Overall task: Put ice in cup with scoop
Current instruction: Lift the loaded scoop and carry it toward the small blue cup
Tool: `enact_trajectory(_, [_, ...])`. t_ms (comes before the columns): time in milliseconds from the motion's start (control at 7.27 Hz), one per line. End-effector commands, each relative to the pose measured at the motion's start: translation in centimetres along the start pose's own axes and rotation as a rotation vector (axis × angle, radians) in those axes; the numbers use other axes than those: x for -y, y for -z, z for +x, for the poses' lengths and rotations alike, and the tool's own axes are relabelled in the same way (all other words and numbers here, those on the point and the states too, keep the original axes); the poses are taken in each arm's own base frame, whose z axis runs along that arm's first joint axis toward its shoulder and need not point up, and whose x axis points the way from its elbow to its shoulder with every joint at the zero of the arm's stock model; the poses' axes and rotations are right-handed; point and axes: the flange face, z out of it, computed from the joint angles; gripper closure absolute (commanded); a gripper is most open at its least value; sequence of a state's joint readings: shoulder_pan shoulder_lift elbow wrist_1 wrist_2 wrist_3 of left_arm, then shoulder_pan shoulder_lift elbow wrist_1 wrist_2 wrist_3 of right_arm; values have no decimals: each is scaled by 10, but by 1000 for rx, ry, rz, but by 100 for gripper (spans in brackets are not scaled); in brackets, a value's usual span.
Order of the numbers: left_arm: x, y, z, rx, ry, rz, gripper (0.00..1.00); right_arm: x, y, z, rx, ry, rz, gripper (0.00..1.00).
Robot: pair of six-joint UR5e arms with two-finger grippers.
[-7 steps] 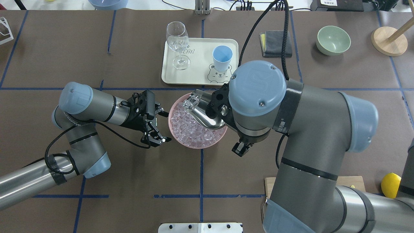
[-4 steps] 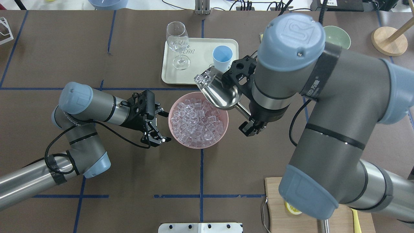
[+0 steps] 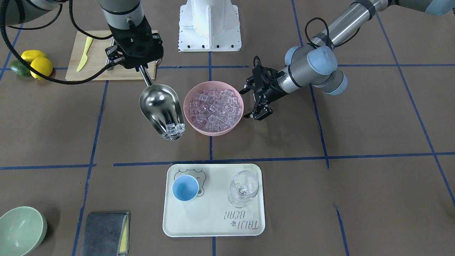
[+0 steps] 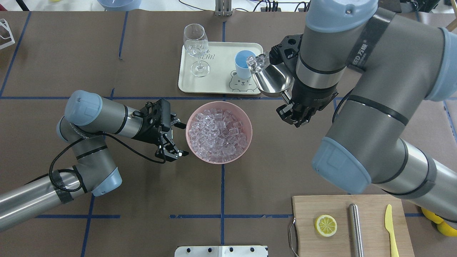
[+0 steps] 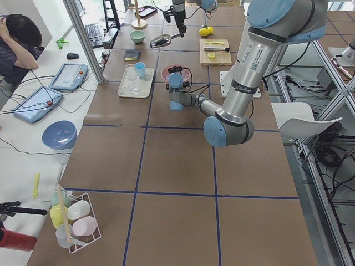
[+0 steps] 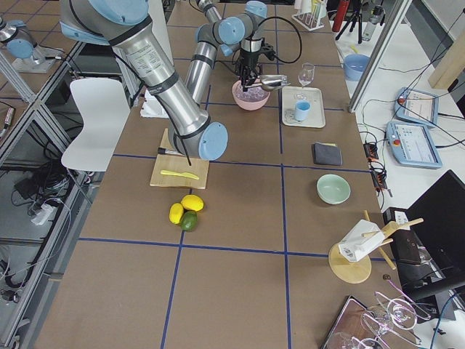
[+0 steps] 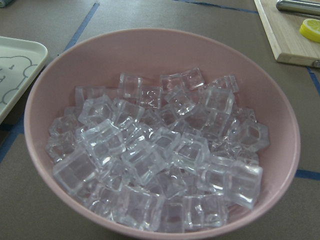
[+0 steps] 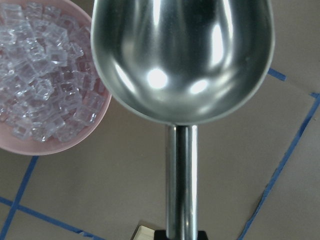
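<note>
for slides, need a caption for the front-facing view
Right gripper holds the scoop, ice at its lip, beside the pink bowl; the empty cup on the tray.

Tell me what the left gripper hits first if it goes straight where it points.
Most likely the pink bowl: the left gripper points at its near wall, with the ice just beyond. Height relative to the rim is unclear.

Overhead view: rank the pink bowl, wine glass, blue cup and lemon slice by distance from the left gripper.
1. Pink bowl, right beside the left gripper.
2. Wine glass, tray's left end.
3. Blue cup, tray's right side.
4. Lemon slice, cutting board, far right.
</note>
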State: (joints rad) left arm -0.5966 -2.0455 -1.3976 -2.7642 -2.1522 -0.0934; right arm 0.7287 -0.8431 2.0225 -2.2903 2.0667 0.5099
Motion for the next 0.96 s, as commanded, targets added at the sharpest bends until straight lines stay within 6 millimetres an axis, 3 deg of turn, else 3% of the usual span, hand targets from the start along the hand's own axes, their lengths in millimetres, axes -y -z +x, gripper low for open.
enact_trajectory(0, [0, 1, -1, 2, 1, 0, 0, 35, -19, 10, -48, -58, -44, 100])
enact_trajectory(413, [0, 1, -1, 0, 11, -1, 0, 87, -25, -9, -127, -60, -64, 100])
enact_trajectory(688, [0, 1, -1, 0, 21, -1, 0, 95, -27, -6, -196, 1, -96, 100])
enact_trajectory(826, [0, 1, -1, 0, 21, -1, 0, 108, -18, -14, -243, 35, -130, 100])
